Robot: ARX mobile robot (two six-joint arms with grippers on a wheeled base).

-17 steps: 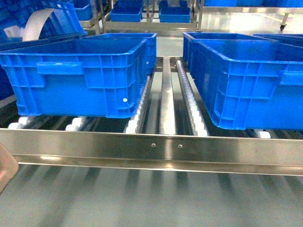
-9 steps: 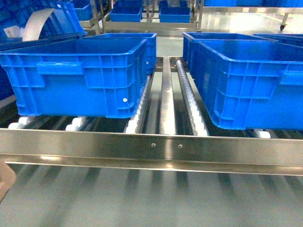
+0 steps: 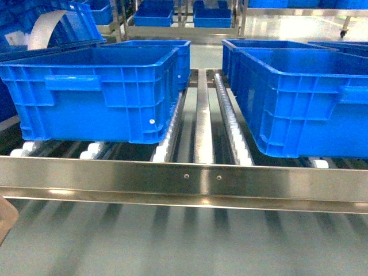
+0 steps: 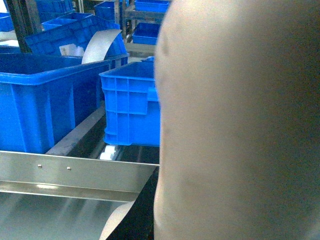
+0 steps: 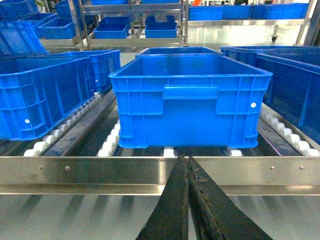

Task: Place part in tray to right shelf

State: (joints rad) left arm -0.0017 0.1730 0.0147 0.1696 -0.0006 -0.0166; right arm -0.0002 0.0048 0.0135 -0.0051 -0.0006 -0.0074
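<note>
Beige tray (image 3: 4, 217) corner at head view's lower-left edge has slid lower and further out vs a sec ago, so the carry is prob still repositioning below the front shelf (image 3: 184, 178) rail, no placement yet. Left wrist cam shows what head can't: tray wall fills its frame, hiding the left gripper, which most likely grips the tray. Right gripper (image 5: 188, 200) clenched, empty, aimed at a blue crate (image 5: 190, 100). Part not visible anywhere.

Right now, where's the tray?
The tray fills the right of the left wrist view, close to the lens; in the head view only its corner shows at bottom left, below the shelf rail.
</note>
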